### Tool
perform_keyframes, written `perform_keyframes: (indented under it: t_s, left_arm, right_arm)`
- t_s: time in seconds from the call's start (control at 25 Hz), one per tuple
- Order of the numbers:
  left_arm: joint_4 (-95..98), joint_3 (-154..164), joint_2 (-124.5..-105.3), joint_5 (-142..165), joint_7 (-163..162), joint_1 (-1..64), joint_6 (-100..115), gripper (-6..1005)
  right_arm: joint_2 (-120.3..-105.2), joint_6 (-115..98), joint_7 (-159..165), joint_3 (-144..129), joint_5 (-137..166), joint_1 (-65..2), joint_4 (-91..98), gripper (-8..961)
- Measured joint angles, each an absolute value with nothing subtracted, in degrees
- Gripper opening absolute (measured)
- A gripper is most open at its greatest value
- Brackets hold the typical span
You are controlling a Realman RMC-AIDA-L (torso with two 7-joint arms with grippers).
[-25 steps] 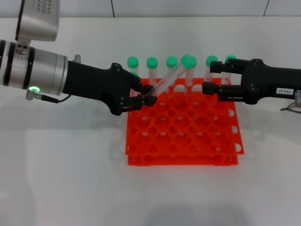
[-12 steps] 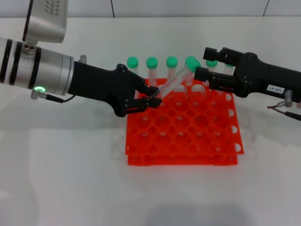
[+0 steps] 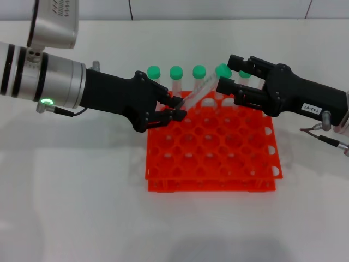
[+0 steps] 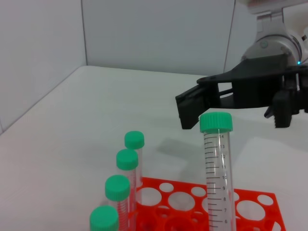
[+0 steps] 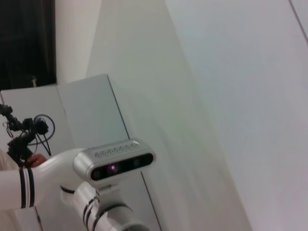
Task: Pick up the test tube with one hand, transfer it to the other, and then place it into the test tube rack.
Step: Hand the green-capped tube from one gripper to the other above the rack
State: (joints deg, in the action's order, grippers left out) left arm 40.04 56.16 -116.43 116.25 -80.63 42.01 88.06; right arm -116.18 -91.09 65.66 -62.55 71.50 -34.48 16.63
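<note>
My left gripper (image 3: 177,111), black and unlabelled, is shut on the lower end of the test tube (image 3: 199,90). It holds the tube tilted above the back of the orange test tube rack (image 3: 210,183). The tube's green cap (image 3: 222,70) points at my right gripper (image 3: 228,72), the black one with a white label. That gripper is open, with its fingers on either side of the cap. The left wrist view shows the tube (image 4: 217,173) with the right gripper (image 4: 192,109) open just behind its cap. I cannot tell whether the fingers touch the cap.
Several other green-capped tubes (image 3: 176,72) stand in the rack's back row and also show in the left wrist view (image 4: 127,160). The rack's edge (image 4: 154,182) shows there too. The white table (image 3: 82,207) surrounds the rack. The right wrist view shows walls, a white robot arm with a camera, and a person's hand by some black equipment.
My right gripper has moved left to the tube and now has its open fingers on either side of the cap. My left gripper shifted slightly right, still holding the tube.
</note>
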Motion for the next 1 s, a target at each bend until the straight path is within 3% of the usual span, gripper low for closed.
perform_keyframes:
  t_s: [1.0]
  left_arm:
    - [39.9, 56.2, -117.23, 115.9, -78.9, 42.0, 88.1, 284]
  right_arm:
    - [-116.18, -90.0, 61.2, -68.3, 62.9, -34.8, 12.5, 759]
